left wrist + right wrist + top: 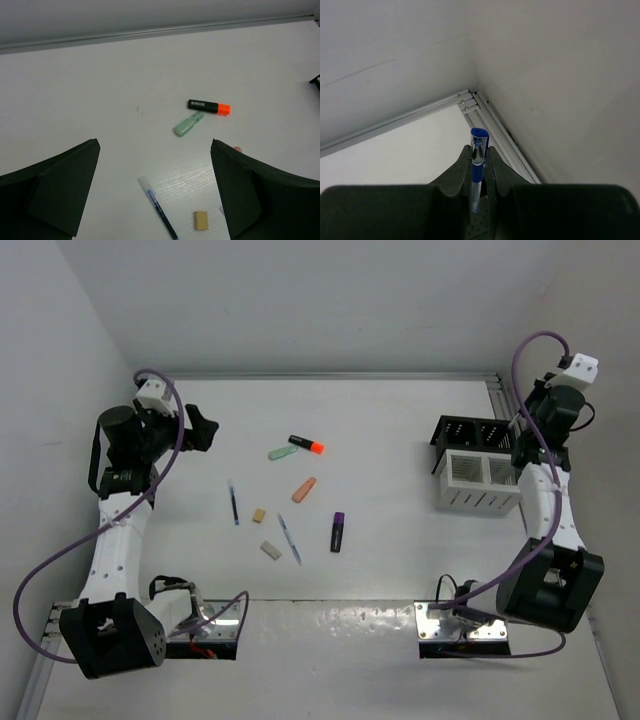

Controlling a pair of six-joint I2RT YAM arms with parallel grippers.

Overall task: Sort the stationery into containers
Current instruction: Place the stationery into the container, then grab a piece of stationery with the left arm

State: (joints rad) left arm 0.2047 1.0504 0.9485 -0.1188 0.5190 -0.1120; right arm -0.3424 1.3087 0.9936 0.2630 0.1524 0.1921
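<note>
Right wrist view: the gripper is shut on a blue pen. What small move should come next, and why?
Probably lower the right gripper toward a compartment, then open. It pinches the blue pen, and the top view shows that arm at the right end of the white slatted box and black organiser, so a drop spot is close.

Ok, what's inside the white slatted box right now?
Both compartments of the white slatted box show bare floor, with no stationery visible. The right arm covers its right edge, so that corner is hidden.
</note>
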